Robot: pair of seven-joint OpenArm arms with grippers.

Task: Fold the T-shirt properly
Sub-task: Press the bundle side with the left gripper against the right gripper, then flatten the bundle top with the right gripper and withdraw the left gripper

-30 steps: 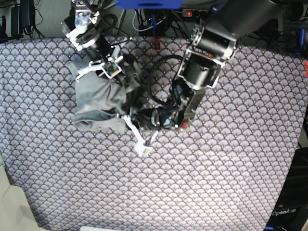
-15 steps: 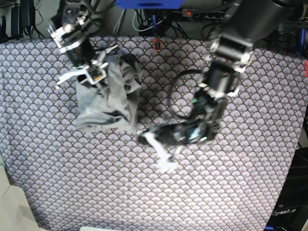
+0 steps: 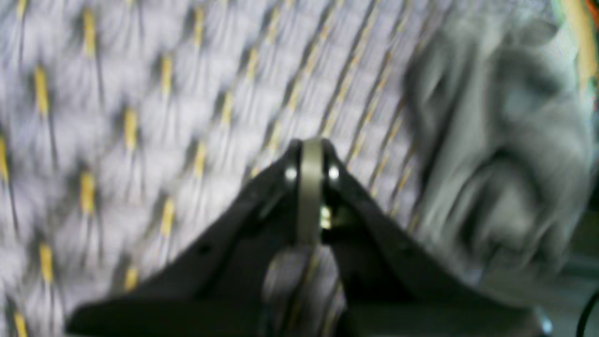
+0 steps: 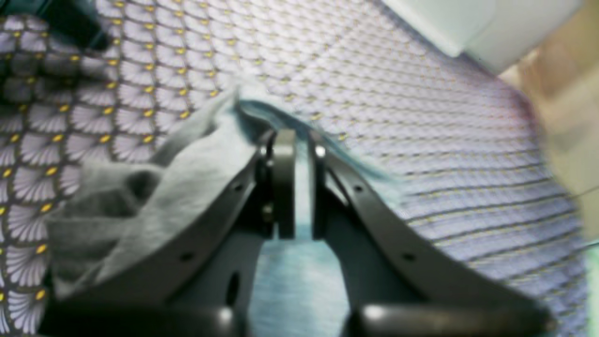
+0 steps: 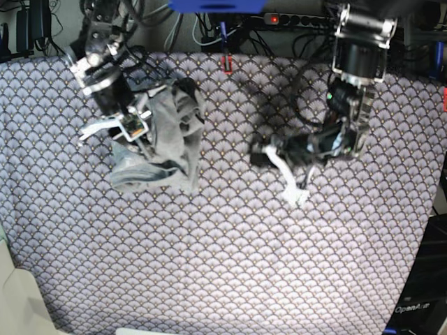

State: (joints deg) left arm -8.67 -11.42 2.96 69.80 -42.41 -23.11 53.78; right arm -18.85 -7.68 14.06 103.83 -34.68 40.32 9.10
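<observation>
The light grey T-shirt (image 5: 171,132) lies crumpled in a heap at the left of the table. My right gripper (image 5: 136,136) is at the heap's left edge. In the right wrist view this gripper (image 4: 299,140) is nearly shut above the T-shirt (image 4: 187,187), and fabric shows between its fingers. My left gripper (image 5: 297,195) hovers over the bare cloth, well to the right of the shirt. In the blurred left wrist view it (image 3: 310,154) is shut and holds nothing, with the T-shirt (image 3: 505,164) off to the right.
A purple-white scallop-patterned cloth (image 5: 279,265) covers the whole table. Cables and a power strip (image 5: 279,17) run along the far edge. A pale box (image 5: 17,300) sits at the near left corner, also seen as a white box (image 4: 449,23) in the right wrist view.
My left arm has swung away from the shirt to the right, its gripper shut and empty. My right gripper has shifted left along the heap and stayed nearly shut.
</observation>
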